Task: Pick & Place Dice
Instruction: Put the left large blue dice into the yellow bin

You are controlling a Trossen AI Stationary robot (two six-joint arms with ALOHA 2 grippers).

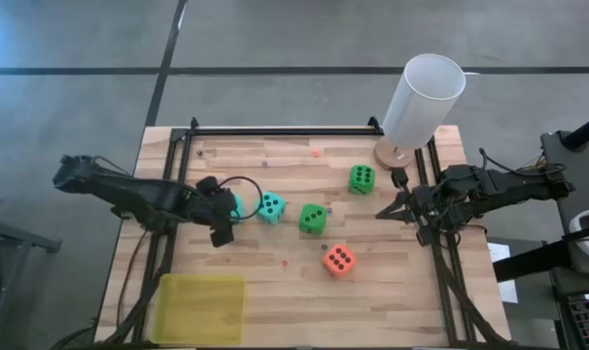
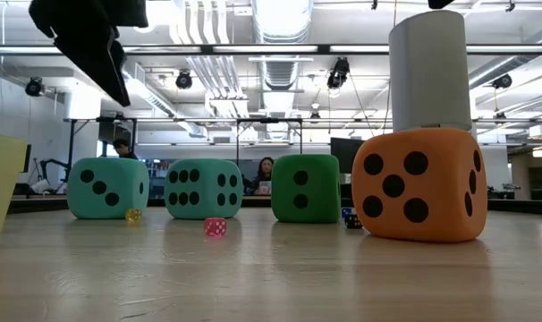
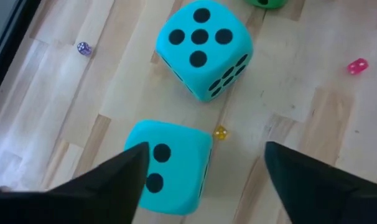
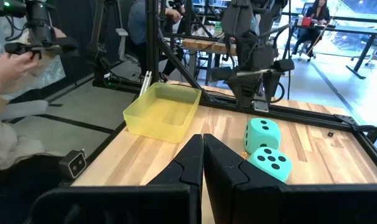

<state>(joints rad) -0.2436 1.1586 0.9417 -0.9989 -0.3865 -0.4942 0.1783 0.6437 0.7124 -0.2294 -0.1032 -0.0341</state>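
**Left hand spread over teal die, not gripping — miss risk**

Left hand (image 1: 224, 216) sits at the counter's 9 o'clock side, fingers (image 3: 107, 180) spread wide, hovering well above the near teal die (image 3: 170, 165). No pinch yet as far as I can tell; die rests on the counter (image 1: 275, 292).

Risks:
- Die sits off-centre below the fingers, closer to one. Lowering and closing probably shoves it sideways or twists it out.
- Second teal die (image 1: 270, 206) is just beside it at 3 o'clock. A shove could knock the two together.
- Soft foam: a corner pinch may squirt out on lift.
- Small yellow die (image 3: 220, 132) lies close by; a finger could drag it.

Yellow bin (image 1: 199, 309) is at 7 o'clock, short carry.

Right hand (image 1: 392, 209) pressed together, parked at 3 o'clock near the white cylinder (image 1: 423, 100). Green dice (image 1: 313, 219) (image 1: 362, 179) and orange die (image 1: 338, 260) sit mid-counter.
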